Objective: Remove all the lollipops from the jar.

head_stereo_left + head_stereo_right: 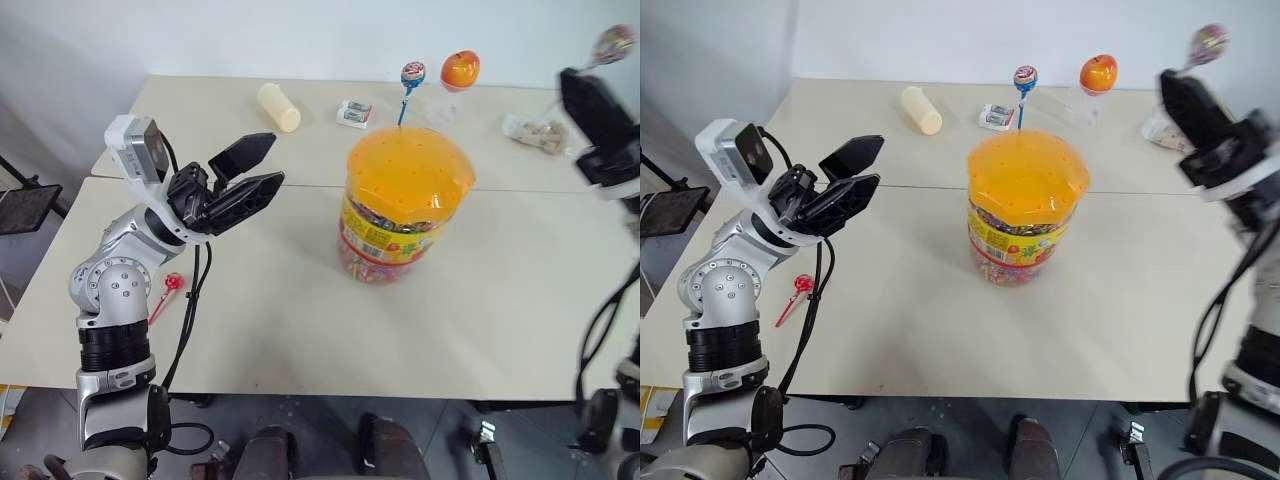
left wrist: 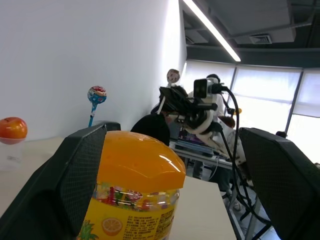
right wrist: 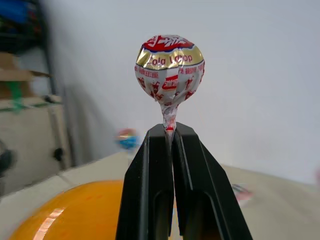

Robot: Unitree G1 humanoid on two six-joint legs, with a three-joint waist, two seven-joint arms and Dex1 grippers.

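The jar [image 1: 405,205], a clear tub with a holed orange lid and a yellow label, stands mid-table. A blue-stick lollipop [image 1: 411,76] stands upright in the far side of its lid. A red lollipop [image 1: 172,284] lies on the table beside my left arm. My left gripper [image 1: 258,168] hangs open to the left of the jar, apart from it and pointing toward it. My right gripper [image 3: 170,131] is raised up and to the right of the jar, shut on the stick of a pinkish wrapped lollipop [image 3: 169,67] whose head stands above the fingertips.
At the back of the table are a cream cylinder [image 1: 279,106], a small white box [image 1: 354,113], an orange-red ball on a clear stand [image 1: 459,70] and a wrapped packet [image 1: 537,133]. A seam [image 1: 300,188] runs between the two tabletops.
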